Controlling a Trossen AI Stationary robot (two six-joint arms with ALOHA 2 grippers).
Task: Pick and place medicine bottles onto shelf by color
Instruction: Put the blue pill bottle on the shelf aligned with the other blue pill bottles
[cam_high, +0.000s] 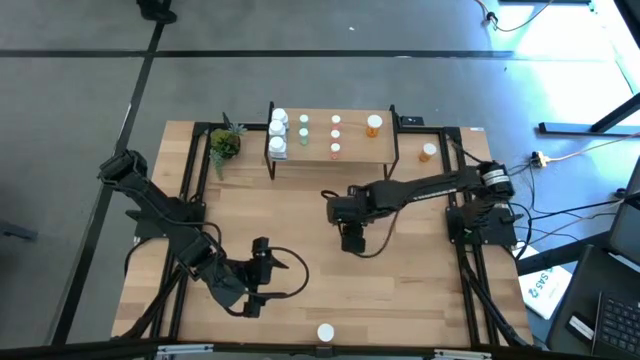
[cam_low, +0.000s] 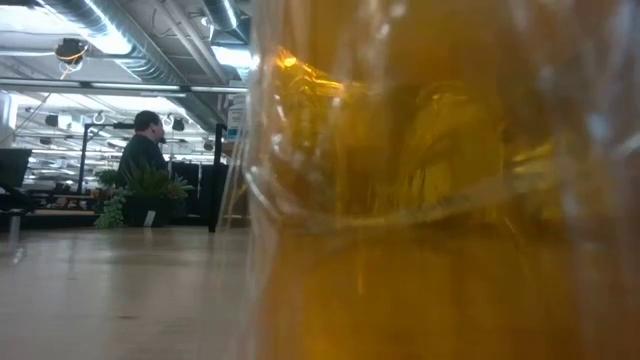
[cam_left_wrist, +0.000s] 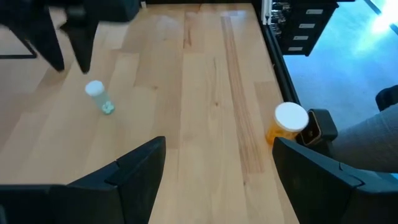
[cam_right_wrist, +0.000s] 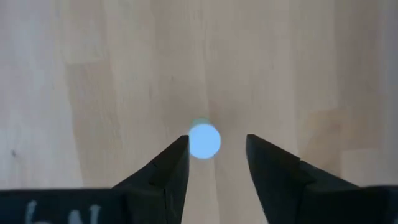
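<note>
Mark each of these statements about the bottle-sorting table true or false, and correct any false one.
1. The shelf stands at the table's far edge. True.
2. The right end effector grips an orange bottle. False: its fingers are open, well above a white-capped pale green bottle without touching it.
3. The left end effector is open and empty. True.
4. All bottles are on the shelf. False: an orange bottle stands on the table beside the shelf, and another bottle at the near edge.
5. The potted plant sits on the shelf. False: it sits on the table beside it.
</note>
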